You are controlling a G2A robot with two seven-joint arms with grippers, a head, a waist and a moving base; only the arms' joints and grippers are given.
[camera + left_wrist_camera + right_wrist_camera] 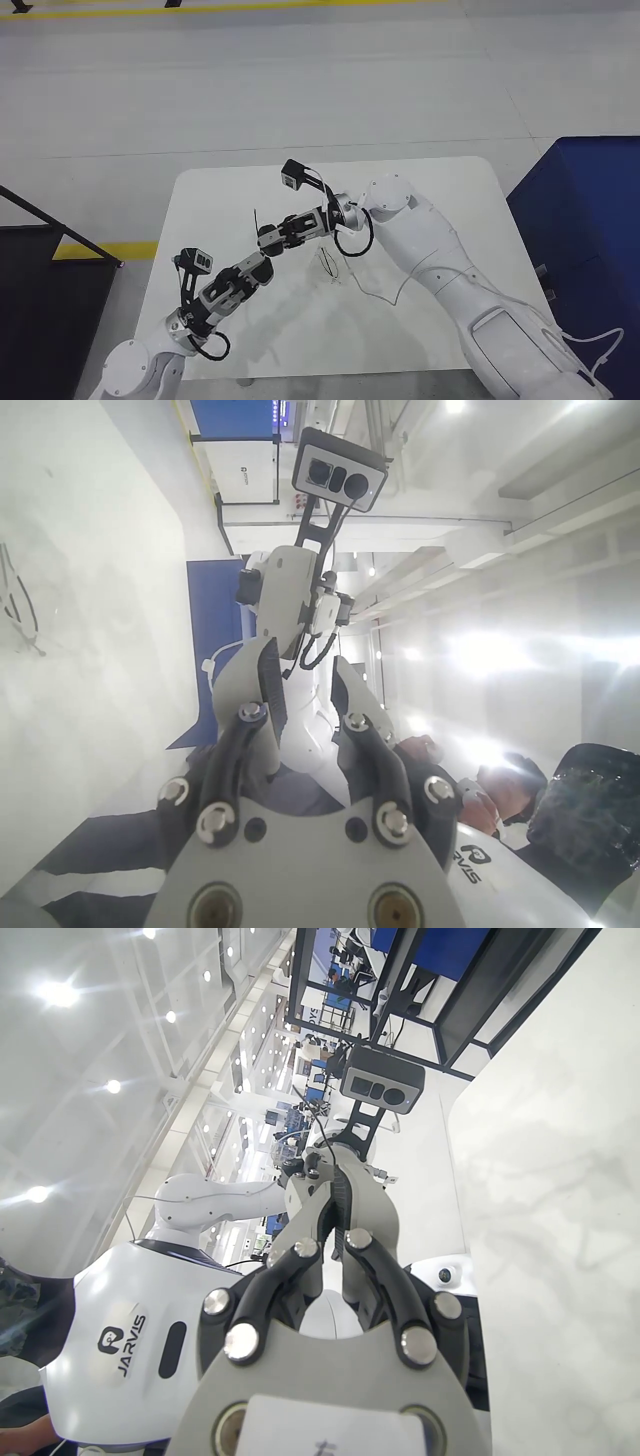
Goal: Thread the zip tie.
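Note:
A thin black zip tie (314,1120) sticks out from the tips of my right gripper (336,1178), which is shut on it. In the top view the zip tie (255,222) points away from the right gripper (268,240) above the middle-left of the white table (430,190). My left gripper (306,672) is open with the end of the zip tie between its fingers (270,680), not yet gripped. In the top view the left gripper (260,266) sits just in front of the right one, tip to tip and close together.
Loose black zip ties (328,263) lie on the table near the right arm, also seen as loops (20,610) in the left wrist view. A blue cabinet (590,250) stands beyond the table's right edge. A dark frame (50,225) stands at the left.

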